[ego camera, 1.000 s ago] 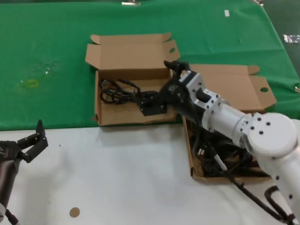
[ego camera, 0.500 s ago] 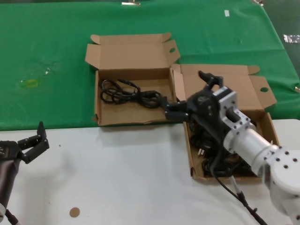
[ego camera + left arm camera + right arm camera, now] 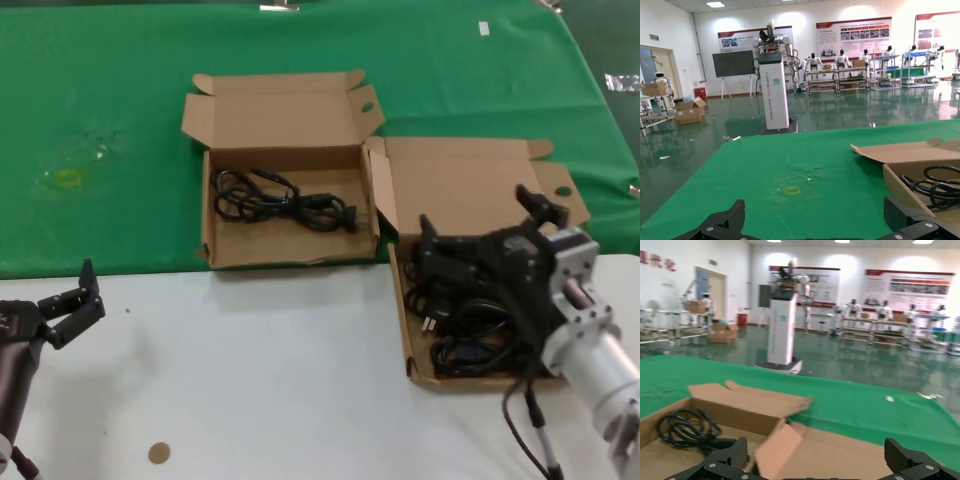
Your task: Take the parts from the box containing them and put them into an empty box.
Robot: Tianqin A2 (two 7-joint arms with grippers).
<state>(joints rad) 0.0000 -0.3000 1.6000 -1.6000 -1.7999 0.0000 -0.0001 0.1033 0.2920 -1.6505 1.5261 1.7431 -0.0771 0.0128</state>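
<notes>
Robotics lab hall, humanoid robots on display, wall posters, shelving racks

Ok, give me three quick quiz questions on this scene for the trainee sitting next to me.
1. True or false: the left box, the one with both lid ears splayed, holds one black cable.
2. The right gripper hangs over: A) the left box, B) the right box with its pile of cables, C) the green cloth.
3. Fill in: the left gripper is parked over the white tabletop with its jaws ____.
Key: 1 true; 2 B; 3 open.
</notes>
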